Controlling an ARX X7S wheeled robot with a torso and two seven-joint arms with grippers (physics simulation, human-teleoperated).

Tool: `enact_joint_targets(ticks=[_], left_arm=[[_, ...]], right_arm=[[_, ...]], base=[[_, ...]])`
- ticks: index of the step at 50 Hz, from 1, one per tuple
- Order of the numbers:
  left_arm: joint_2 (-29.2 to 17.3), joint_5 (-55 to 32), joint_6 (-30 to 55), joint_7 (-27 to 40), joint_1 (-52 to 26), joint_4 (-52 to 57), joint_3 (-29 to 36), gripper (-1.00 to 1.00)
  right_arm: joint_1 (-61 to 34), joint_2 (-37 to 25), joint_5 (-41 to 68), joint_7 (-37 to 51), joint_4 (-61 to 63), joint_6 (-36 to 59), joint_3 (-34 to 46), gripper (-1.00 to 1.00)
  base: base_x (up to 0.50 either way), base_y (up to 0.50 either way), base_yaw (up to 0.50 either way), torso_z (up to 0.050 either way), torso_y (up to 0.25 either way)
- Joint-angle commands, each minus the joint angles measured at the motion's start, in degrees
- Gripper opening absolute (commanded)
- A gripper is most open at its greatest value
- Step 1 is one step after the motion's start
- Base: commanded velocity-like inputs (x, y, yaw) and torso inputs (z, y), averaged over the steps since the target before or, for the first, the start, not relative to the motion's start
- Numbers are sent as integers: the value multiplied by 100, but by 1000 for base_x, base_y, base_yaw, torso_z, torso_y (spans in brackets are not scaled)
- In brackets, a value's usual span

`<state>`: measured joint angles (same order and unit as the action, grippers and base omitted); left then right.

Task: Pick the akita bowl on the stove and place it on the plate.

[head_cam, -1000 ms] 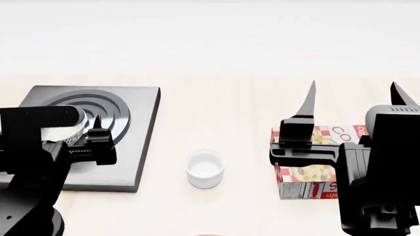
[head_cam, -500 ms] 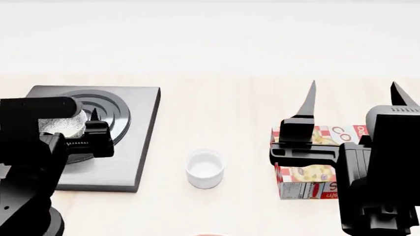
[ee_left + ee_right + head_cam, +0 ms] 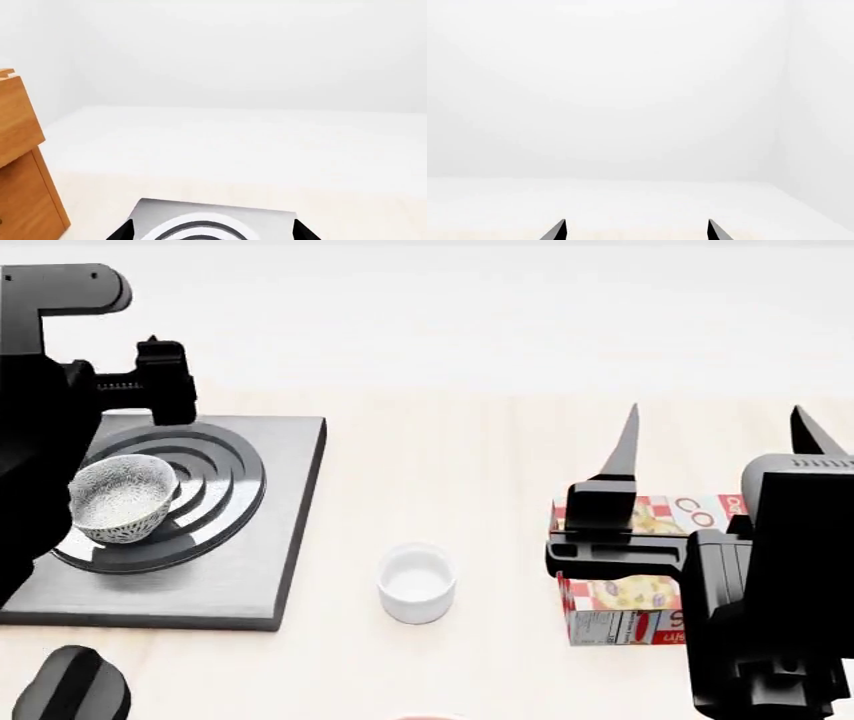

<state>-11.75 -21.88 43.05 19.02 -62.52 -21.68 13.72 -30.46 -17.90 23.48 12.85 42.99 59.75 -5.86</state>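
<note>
The akita bowl, speckled black and white, stands upright on the burner rings of the dark-grey stove at the left of the head view. My left arm hangs raised above the stove's far left corner, clear of the bowl. In the left wrist view my left gripper is open, with only the stove's far edge between its tips. My right gripper stands open and empty at the right. The plate shows only as a thin red sliver at the bottom edge.
A small plain white cup stands on the table between the stove and a red-and-white food box, which lies under my right arm. A wooden cabinet shows beside the table in the left wrist view.
My left gripper has risen from around the bowl and moved toward the far side of the stove. The bowl stays on the burner, now uncovered. The right arm has not moved.
</note>
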Motion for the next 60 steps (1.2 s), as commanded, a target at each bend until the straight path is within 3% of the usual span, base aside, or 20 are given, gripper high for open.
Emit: enact_joint_targets(ticks=[1, 26, 37, 49, 60], left_arm=[[136, 83, -135, -104, -1096, -1392, -55, 100], [470, 134, -1446, -616, -1971, -3926, -118, 100], [474, 42, -1848, -1226, -1935, -3797, -63, 100], [446, 187, -2137, -1280, -1910, -4029, 92, 100], [334, 362, -2168, -1308, -1738, -3465, 345, 100]], right_arm=[[-6, 0, 50, 16, -5, 3, -15, 100], [-37, 34, 164, 64, -65, -20, -83, 100], [-31, 27, 206, 96, -48, -8, -108, 100], [-1, 9, 215, 108, -88, -76, -91, 100], [-3, -12, 239, 131, -84, -78, -70, 100]], base=[[0, 0, 0, 0, 0], [0, 0, 0, 0, 0], [0, 0, 0, 0, 0], [0, 0, 0, 0, 0], [0, 0, 0, 0, -8]])
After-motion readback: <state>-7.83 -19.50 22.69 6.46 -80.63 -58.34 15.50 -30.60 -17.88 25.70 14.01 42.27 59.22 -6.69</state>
